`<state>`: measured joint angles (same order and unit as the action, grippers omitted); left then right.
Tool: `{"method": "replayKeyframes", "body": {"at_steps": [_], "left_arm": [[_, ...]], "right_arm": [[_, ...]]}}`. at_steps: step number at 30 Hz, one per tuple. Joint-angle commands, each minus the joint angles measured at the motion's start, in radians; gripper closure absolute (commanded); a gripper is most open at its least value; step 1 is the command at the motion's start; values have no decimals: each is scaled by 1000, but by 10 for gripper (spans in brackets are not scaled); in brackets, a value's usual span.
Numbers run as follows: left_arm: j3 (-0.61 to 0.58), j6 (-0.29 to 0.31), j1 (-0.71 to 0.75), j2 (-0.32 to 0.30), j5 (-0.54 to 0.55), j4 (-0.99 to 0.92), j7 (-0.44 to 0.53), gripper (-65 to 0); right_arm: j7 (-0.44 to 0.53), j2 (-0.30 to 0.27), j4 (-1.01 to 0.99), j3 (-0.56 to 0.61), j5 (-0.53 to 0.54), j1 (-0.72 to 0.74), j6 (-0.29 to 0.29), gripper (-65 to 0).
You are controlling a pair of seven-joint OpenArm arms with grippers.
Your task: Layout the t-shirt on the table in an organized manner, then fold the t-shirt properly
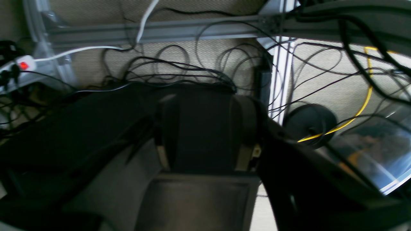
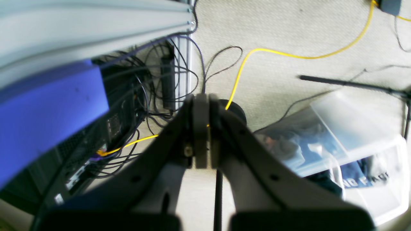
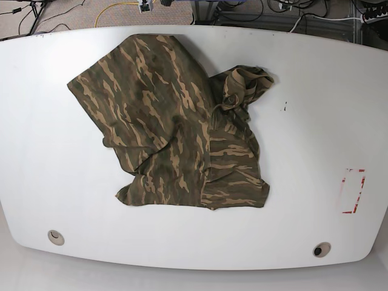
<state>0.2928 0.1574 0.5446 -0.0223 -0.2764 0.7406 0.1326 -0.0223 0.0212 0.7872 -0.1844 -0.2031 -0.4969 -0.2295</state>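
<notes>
Beige carpet strewn with black cables is seen behind both wrist views. The right end effector (image 2: 201, 128) is pressed closed on nothing, while the left end effector (image 1: 205, 134) is partly open, empty. A crumpled camouflage-print cloth t-shirt (image 3: 176, 127) is laid mid-surface on the glossy white surface (image 3: 54, 170), well apart from a red-outlined rectangle mark (image 3: 353, 191).

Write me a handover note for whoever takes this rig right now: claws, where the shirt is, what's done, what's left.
Left claw: over the floor cables, off the table; partly open.
Right claw: shut and empty, also pointing at the carpeted floor.
Neither arm appears in the base view.
The camouflage-print cloth t-shirt lies crumpled on the glossy white table, left of centre, with parts folded over each other and a bunched part at its upper right. The red-outlined rectangle mark is uncovered.
Done: nothing visible yet.
Left: spread the shirt flat, then fold it.
</notes>
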Motion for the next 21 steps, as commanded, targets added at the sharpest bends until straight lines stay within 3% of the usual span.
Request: {"method": "replayKeyframes", "body": {"at_steps": [1, 10, 15, 21], "left_arm": [[1, 0, 39, -1, 4, 52, 9, -232], [1, 0, 124, 0, 6, 173, 9, -232], [1, 6, 179, -3, 72, 248, 9, -232], [6, 104, 266, -8, 167, 374, 9, -232]], "right_arm": [[11, 13, 65, 0, 6, -47, -9, -8], [6, 46, 235, 0, 6, -162, -9, -8], [5, 50, 346, 1, 6, -239, -9, -8], [5, 52, 492, 3, 8, -340, -9, -8]]}}
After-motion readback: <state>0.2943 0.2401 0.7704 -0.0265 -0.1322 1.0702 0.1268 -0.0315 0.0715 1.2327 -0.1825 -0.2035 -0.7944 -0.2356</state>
